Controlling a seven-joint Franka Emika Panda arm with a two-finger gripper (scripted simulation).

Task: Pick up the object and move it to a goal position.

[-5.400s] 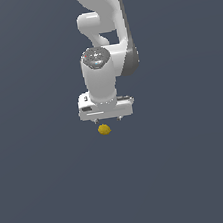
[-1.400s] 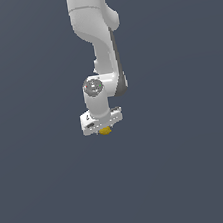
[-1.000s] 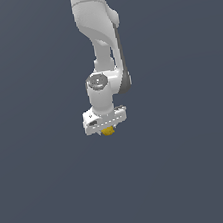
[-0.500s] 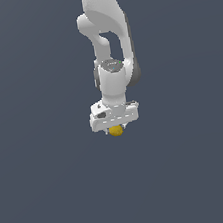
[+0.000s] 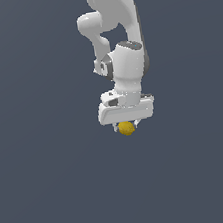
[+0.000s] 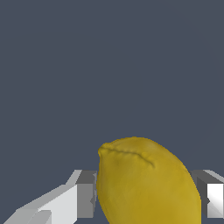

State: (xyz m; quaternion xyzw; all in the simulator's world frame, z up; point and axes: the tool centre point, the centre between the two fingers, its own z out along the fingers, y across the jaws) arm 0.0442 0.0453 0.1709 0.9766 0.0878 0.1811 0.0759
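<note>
While the white arm hangs over the flat grey surface, its gripper [image 5: 127,125] pinches the yellow lemon [image 6: 146,183] — the fruit sits squarely between both jaws, touching each, its lower half poking out beneath the gripper body in the exterior view.

gripper [image 5: 127,126] now clamped on lemon [image 5: 126,128] — both shifted toward exterior view's right

So the exterior view sits well back and shows part of the arm [image 5: 120,56] hanging down against flat grey. The wrist view is right up close, looking out past the fingers [image 6: 81,194]. Both views catch the lemon [image 5: 126,128] [image 6: 146,183]; it's tiny in the first and huge in the second.
</note>
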